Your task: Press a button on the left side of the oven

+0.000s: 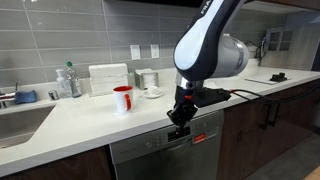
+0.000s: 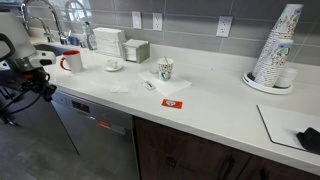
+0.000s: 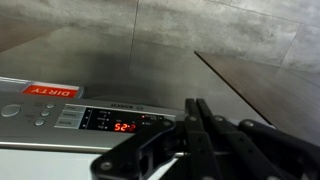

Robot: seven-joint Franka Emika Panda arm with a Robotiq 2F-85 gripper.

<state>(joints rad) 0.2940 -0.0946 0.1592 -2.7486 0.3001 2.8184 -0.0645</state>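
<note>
The oven [image 1: 160, 158] is a stainless-steel front under the white counter, also seen in an exterior view [image 2: 95, 135]. In the wrist view its control strip [image 3: 60, 117] shows grey buttons on the left and a red digital display [image 3: 124, 127]. A red "DIRTY" tag [image 3: 50, 91] sits beside the strip. My gripper [image 1: 180, 128] hangs in front of the oven's top edge, fingers shut and empty. In the wrist view the fingertips [image 3: 197, 108] are pressed together, just right of the display and not touching the strip. It also shows in an exterior view [image 2: 45, 90].
A red and white mug [image 1: 122, 99] stands near the counter edge above the oven. A sink [image 1: 20, 122] lies beside it. Dark wood cabinets [image 1: 270, 125] flank the oven. A paper cup [image 2: 165, 68] and a stack of cups [image 2: 278, 50] stand on the counter.
</note>
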